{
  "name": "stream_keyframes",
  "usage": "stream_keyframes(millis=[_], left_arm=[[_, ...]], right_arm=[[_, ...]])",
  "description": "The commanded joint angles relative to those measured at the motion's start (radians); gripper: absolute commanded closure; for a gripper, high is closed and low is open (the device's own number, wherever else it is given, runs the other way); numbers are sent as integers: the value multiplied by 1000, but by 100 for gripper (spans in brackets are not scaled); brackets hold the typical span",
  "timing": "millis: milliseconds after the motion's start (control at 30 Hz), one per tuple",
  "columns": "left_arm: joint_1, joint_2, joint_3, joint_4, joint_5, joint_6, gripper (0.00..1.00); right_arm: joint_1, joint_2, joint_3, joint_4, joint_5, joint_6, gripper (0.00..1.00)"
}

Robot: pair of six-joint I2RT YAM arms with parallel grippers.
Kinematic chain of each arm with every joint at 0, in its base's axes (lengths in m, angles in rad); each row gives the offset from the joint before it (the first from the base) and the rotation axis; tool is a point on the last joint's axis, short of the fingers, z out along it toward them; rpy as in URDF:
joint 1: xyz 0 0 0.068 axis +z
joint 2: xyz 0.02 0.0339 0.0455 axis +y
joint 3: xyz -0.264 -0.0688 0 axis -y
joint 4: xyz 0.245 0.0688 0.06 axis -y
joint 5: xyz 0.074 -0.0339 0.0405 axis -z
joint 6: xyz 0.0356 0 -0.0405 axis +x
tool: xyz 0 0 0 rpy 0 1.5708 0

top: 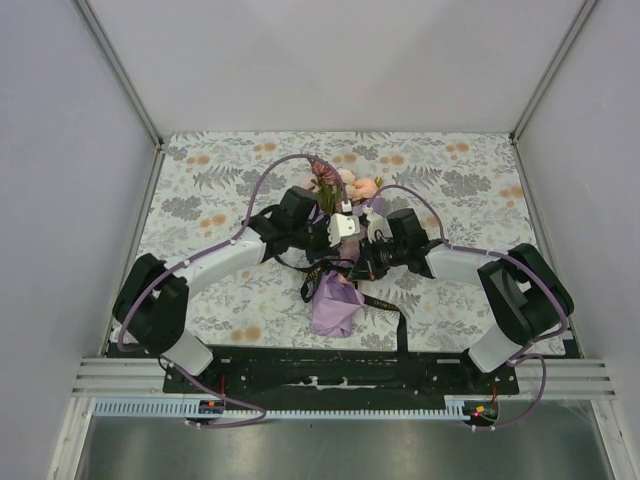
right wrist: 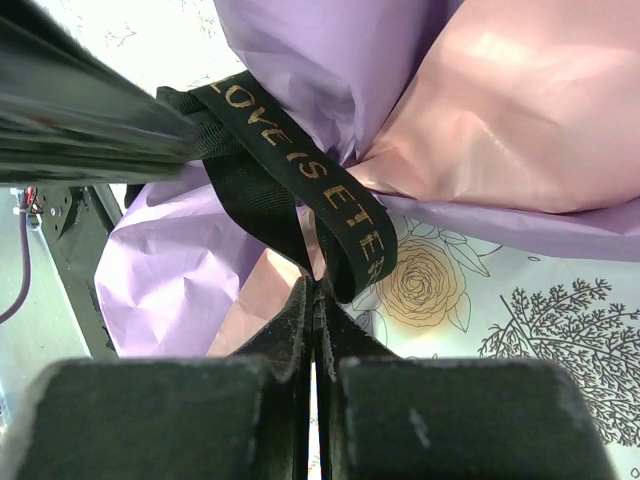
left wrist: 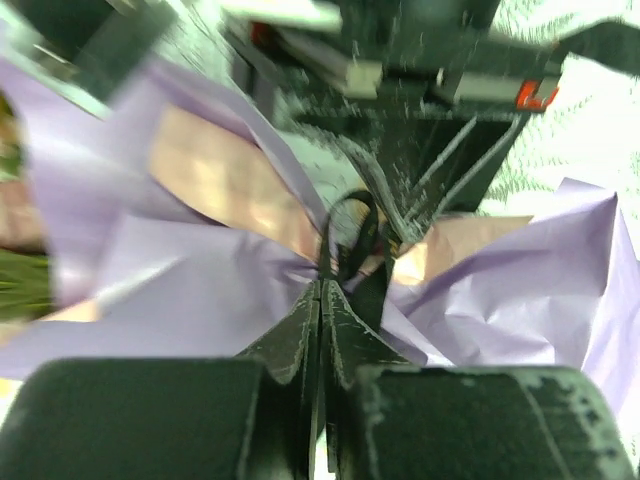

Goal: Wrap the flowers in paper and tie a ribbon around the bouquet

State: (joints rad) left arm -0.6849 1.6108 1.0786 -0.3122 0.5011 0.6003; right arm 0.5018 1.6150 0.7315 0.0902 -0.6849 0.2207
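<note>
Both jaws closed on the ribbon (right wrist: 300,165). Left gripper (left wrist: 322,288) pinches a loop at the waist of the bouquet (top: 335,300), right gripper (right wrist: 315,285) pinches a strand just beside it. Bouquet lies between my arms, long axis near-to-far, flowers (top: 345,182) at the far end. Ribbon crosses that axis and both arms are equally near, so I reckon tightening means pulling sideways, each arm to its own side

White-and-black left arm (top: 215,265), matching right arm (top: 460,265), purple cables (top: 545,378), scuffed black left gripper (left wrist: 322,287)

Purple-wrapped bouquet (top: 335,303) on floral tablecloth (top: 200,212)
</note>
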Motion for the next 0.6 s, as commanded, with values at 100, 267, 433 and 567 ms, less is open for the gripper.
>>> stream_keyframes(millis=[100, 267, 433, 567], left_arm=[[1, -5, 88, 29, 31, 110, 97], [-1, 99, 187, -111, 80, 193, 98], [-1, 155, 218, -203, 74, 253, 98], [-2, 187, 222, -202, 11, 240, 98]], right_arm=[[3, -4, 9, 45, -24, 11, 100], [3, -29, 0, 51, 33, 43, 100], [3, -47, -23, 62, 68, 118, 100], [3, -23, -12, 72, 58, 152, 100]])
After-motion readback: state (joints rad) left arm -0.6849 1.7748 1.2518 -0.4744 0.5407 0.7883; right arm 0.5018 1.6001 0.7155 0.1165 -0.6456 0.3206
